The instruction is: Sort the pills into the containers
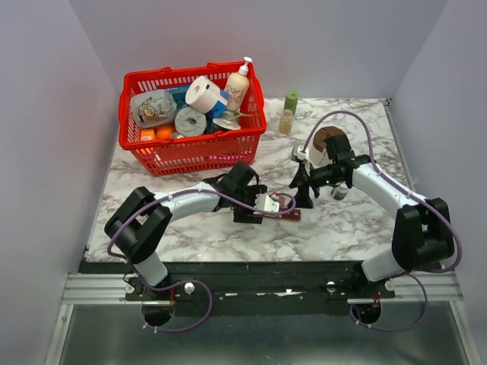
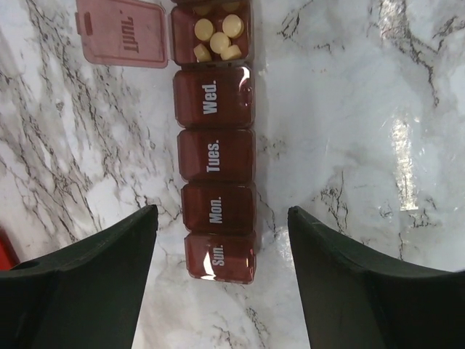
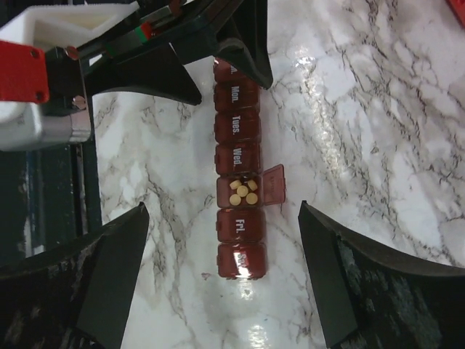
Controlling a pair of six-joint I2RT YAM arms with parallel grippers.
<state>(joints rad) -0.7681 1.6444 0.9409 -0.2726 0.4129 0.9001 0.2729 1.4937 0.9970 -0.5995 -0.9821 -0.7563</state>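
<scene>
Nearest the bases, the left gripper (image 2: 221, 214) hung released, its jaws wide apart over the Sun. end of the containers (image 2: 216, 156), touching nothing. The strip lay flat on the marble surface (image 2: 363, 109) near the middle of the top view. It ran from the left gripper toward 3 o'clock, where the right gripper (image 3: 224, 209) hovered over the other end, likewise spread and empty.

Of the seven compartments, only Thursday's stood open, its lid (image 2: 123, 33) flipped aside and a handful of pale yellow pills (image 2: 218, 38) inside. The other six were shut, and their tinted lids hid whether anything lay in them. No loose pills showed on the marble. By my reading, one day was filled and its lid wanted closing; the rest could not be judged.

Farther off, a round tub (image 1: 327, 137) sat at 2 o'clock, half hidden by the right arm, and a red basket (image 1: 196, 157) at 11 o'clock.
</scene>
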